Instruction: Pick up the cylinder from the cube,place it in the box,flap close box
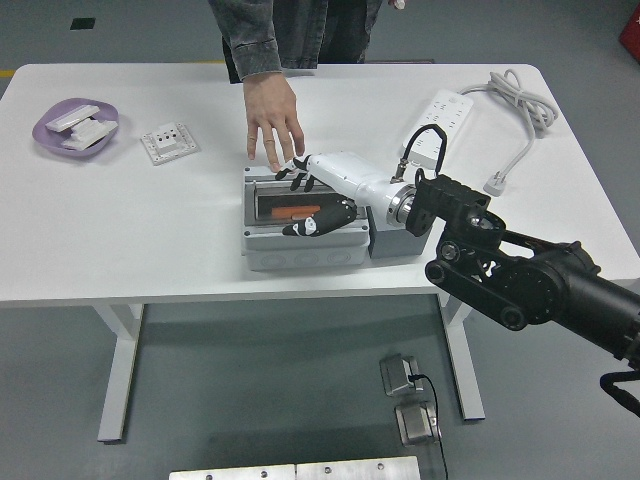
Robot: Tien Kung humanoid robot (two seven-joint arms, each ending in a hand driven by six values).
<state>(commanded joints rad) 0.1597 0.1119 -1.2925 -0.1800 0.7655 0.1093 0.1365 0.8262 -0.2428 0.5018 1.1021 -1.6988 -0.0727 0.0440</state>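
Robot's right hand point(312, 200), fingers spread, rests over the box point(303, 236), the orange cylinder point(294, 212) just beneath.

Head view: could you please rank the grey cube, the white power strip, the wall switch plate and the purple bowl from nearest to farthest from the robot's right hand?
From the right hand:
1. Grey cube, just right, beside the box.
2. Power strip, far right.
3. Switch plate, far left.
4. Purple bowl, left edge.

A smooth matt white table point(150, 230) is carrying a grey plastic box point(300, 245), while the right hand point(318, 195) is showing glossy white casing.
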